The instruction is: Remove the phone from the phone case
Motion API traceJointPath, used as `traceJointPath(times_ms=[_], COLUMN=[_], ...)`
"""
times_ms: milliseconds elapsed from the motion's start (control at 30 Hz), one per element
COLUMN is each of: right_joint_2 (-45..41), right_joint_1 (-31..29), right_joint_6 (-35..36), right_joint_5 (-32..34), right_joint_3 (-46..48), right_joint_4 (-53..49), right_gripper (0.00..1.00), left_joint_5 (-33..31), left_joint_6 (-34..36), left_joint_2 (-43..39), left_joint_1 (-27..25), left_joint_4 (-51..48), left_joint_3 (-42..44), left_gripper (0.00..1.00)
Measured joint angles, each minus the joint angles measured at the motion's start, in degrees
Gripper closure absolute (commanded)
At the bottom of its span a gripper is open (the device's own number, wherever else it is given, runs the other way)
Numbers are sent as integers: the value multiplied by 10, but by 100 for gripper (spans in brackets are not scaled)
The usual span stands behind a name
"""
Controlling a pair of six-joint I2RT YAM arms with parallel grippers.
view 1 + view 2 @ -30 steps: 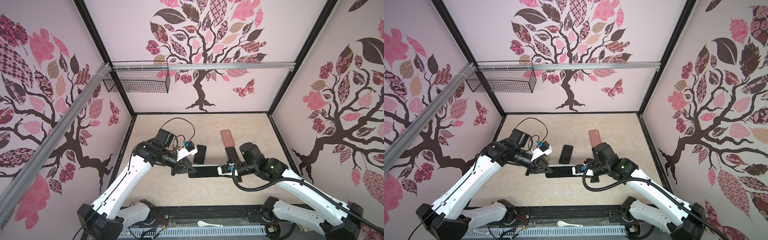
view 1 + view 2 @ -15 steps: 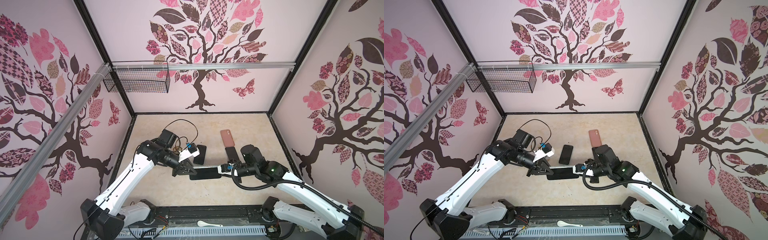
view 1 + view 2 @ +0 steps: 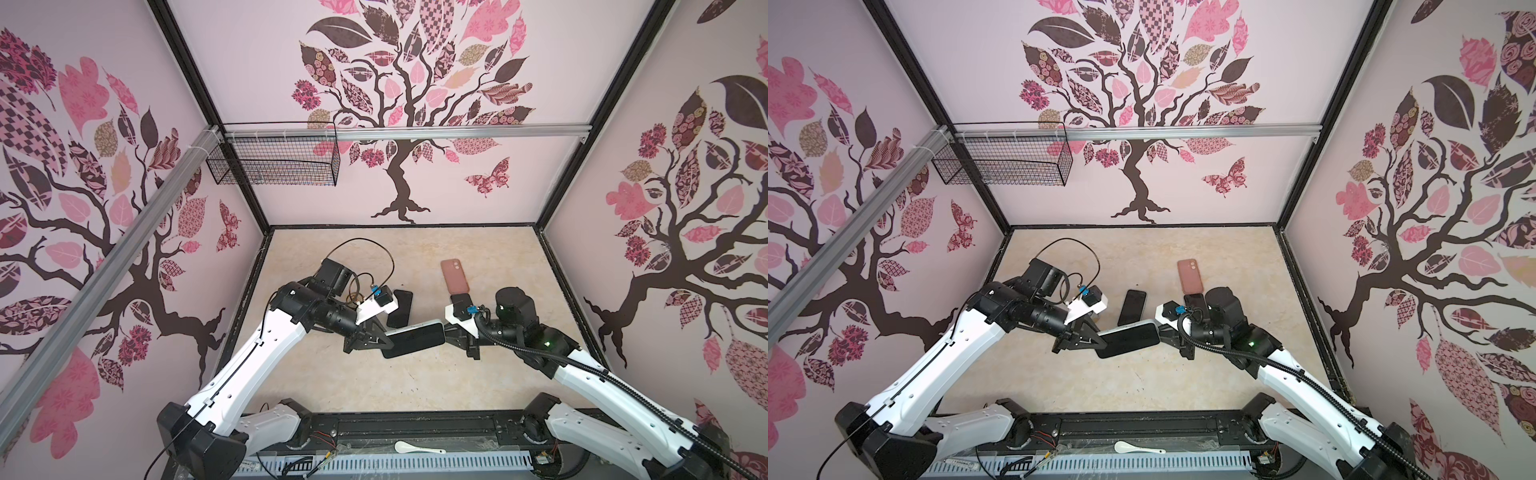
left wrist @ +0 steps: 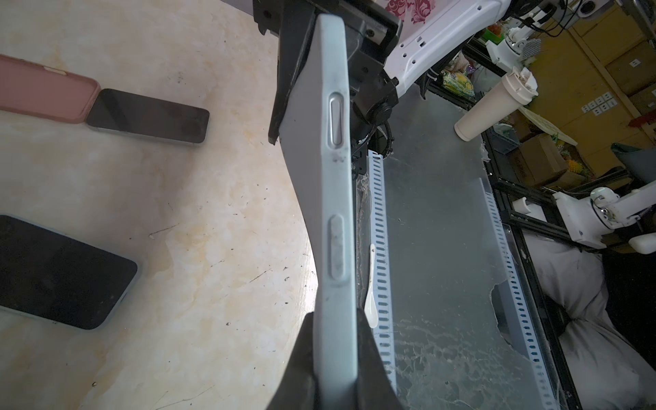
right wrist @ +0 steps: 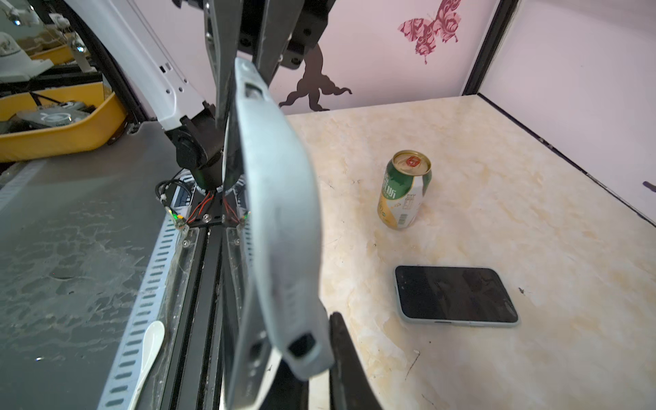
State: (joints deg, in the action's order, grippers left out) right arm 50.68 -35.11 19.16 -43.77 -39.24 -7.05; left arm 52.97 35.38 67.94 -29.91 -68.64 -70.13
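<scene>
My left gripper (image 3: 384, 343) and right gripper (image 3: 447, 332) clamp opposite ends of the case (image 4: 333, 177), held above the table (image 3: 332, 395). It's bowing hard, so the phone (image 3: 413, 340) could pop out and drop.

I read a beige marbled table (image 3: 332, 382). A pink case (image 3: 454, 275) lies flat right of centre, with a dark phone (image 3: 1192, 300) end to end below it. A black phone (image 3: 400, 307) lies at centre. A green-and-gold can (image 5: 404, 190) stands upright.
</scene>
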Motion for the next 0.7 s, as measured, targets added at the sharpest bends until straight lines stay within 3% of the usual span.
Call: traceJointPath(times_ms=[300, 500, 567, 633, 700], right_joint_2=[1, -12, -21, -31, -38], right_joint_1=[7, 7, 7, 8, 8], right_joint_6=[-87, -121, -137, -146, -152], right_joint_5=[-9, 27, 41, 61, 80], right_joint_3=[0, 0, 0, 0, 0], right_joint_4=[61, 85, 103, 116, 125], right_gripper=[100, 100, 74, 56, 45], left_joint_5=[-11, -42, -45, -45, -49], left_joint_6=[-7, -71, -101, -128, -155], left_joint_2=[-6, -62, -86, -105, -118], left_joint_1=[0, -2, -3, -3, -3], left_joint_4=[-11, 79, 125, 162, 198], left_joint_3=[0, 32, 50, 65, 75], left_gripper=[100, 100, 100, 100, 100])
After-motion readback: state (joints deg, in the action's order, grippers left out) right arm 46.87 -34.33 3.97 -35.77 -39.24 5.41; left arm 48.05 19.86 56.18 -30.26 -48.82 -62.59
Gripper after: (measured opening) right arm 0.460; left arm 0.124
